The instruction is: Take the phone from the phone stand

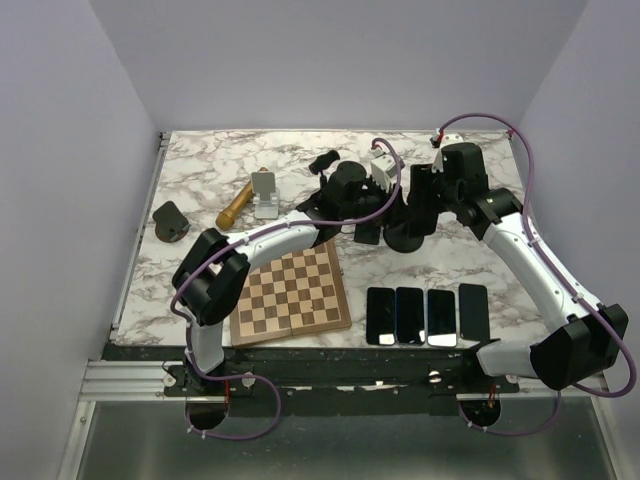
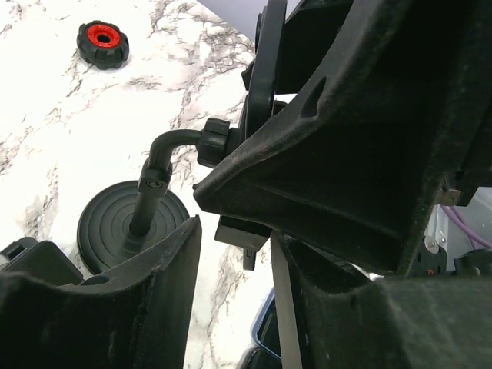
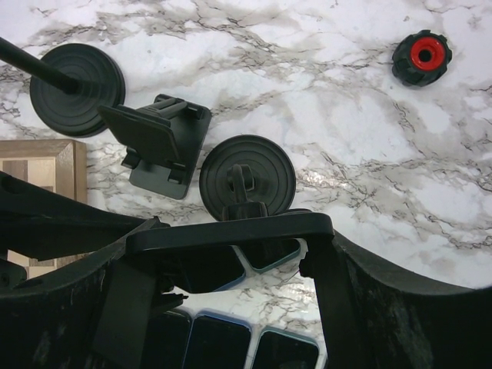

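**Phone not yet removed: it sits in the phone stand (image 3: 247,173), with the right tool (image 3: 231,234) set about the cradle head.**

Nearer than the right tool, four loose phones (image 1: 425,315) lie flat on the counter (image 3: 346,115), with a chessboard (image 1: 292,293) off to its left. At the tool itself, the fingers are spread wide, one at each end of a dark bar atop the cradle. The loose phones show pale-blue rims just beneath that bar. Whether the pads bear on anything cannot be told. The stand's round base rests on the counter just beyond the tool. The left tool (image 2: 238,231), at the right tool's left side, stands parted and empty, pointed at the cradle's lower bracket. Farthest beyond lies a red-centred knob (image 3: 420,55). Judgement: the approach looks complete, the grip is unconfirmed, and the lift-out and set-down remain outstanding.
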{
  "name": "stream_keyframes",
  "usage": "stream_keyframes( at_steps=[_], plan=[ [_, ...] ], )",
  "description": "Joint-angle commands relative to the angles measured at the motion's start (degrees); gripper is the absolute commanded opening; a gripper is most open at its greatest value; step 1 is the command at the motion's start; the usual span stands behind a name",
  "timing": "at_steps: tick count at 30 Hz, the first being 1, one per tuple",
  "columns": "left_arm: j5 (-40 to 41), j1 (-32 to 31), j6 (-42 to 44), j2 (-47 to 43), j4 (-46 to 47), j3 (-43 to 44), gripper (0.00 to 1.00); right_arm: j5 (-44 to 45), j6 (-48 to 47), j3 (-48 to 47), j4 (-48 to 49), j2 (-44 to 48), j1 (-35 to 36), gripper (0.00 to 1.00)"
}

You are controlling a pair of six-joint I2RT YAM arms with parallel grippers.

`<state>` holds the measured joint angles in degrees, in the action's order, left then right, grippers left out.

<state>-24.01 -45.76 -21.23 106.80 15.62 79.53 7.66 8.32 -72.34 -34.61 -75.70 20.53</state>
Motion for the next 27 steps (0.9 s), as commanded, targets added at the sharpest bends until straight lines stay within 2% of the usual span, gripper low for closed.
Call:
stream_keyframes(
  at_steps=[1,5,8,10,13,20,27],
  plan=[
    [1.55,-0.03,0.58,1.07,0.25,2.98,0.47,-3.19,1.4,0.18,-0.72,0.62,0.32,0.01],
    [0.63,-0.03,-0.68,1.85,1.56,3.79,0.46,-3.62,1.5,0.51,-0.68,0.29,0.38,0.01],
    [-0.32,-0.02,-1.17,2.44,1.67,4.41,0.39,-3.87,1.61,0.62,-0.63,0.29,0.38,0.01],
    [-1.06,-0.02,-1.22,2.36,2.1,4.22,0.28,-4.36,1.57,0.38,-0.94,0.21,0.36,0.01],
    [-1.67,0.21,-1.27,1.62,3.04,3.17,0.0,-3.87,1.37,-0.16,-1.72,0.16,0.36,0.01],
    [-6.83,4.09,-8.99,0.18,8.55,-1.85,0.0,2.4,0.04,0.54,-2.44,1.24,0.38,0.01],
    [-14.09,7.17,-13.27,2.32,8.05,-1.76,0.0,-3.72,-3.0,1.37,-0.64,4.5,0.38,0.01]
  ],
)
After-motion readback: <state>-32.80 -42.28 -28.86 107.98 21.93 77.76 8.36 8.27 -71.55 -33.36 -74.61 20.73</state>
